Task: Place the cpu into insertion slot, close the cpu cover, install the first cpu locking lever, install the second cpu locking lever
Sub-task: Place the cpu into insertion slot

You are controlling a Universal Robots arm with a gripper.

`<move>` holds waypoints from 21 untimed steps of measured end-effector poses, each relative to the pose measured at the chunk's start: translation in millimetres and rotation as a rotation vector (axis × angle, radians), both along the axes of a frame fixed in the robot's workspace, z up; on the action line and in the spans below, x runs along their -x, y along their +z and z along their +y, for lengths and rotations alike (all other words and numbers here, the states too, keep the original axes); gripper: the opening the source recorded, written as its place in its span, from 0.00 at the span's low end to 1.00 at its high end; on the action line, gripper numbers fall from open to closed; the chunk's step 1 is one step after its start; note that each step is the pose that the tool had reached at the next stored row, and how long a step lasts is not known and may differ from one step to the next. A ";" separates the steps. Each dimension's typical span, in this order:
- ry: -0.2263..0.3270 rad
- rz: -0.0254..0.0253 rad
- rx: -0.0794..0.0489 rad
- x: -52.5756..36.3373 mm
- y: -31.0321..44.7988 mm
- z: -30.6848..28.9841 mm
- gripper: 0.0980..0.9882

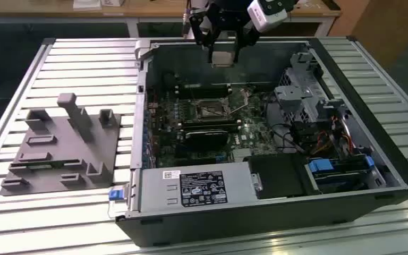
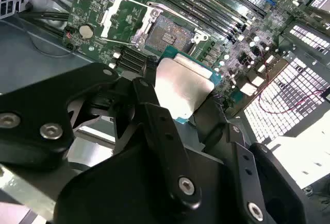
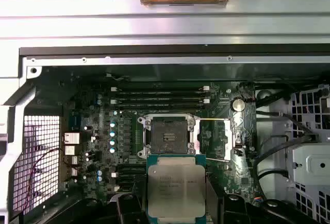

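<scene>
My gripper [image 1: 222, 52] hangs over the far side of the open computer case, shut on the cpu [image 1: 222, 58], a flat square chip with a pale silvery top. In both wrist views the cpu [image 2: 183, 87] [image 3: 175, 188] sits between the black fingers [image 2: 154, 110]. The insertion slot [image 1: 209, 110] [image 3: 166, 136] [image 2: 167, 29] lies below on the green board, its dark centre bare. The cpu cover [image 3: 225, 139] [image 2: 121, 20] is swung open beside the slot. A thin locking lever [image 1: 246, 99] stands raised next to it.
The case walls [image 1: 142, 106] ring the board. A drive cage [image 1: 305, 93] and cables stand at the exterior view's right, a power supply [image 1: 193, 188] at the near side. Memory slots [image 3: 157, 96] run by the socket. A grey fixture block [image 1: 62, 143] rests on the slatted table.
</scene>
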State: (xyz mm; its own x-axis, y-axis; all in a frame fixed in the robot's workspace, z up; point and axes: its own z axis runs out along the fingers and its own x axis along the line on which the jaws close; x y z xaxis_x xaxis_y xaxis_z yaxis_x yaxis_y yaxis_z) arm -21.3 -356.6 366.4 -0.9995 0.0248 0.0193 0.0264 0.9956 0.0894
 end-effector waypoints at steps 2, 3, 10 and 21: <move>0.000 0.0000 0.000 0.0 0.0 0.0 0.50; 0.000 0.0000 0.000 0.0 0.0 0.0 0.50; 0.000 0.0000 0.000 0.0 0.0 0.0 0.50; 0.000 -0.0030 -0.001 0.2 -10.9 0.0 0.50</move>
State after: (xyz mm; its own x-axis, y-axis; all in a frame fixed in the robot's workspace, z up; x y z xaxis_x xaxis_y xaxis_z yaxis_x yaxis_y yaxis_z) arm -21.5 -356.6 355.5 -0.9996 0.0244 0.0163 0.0258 0.9955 0.0908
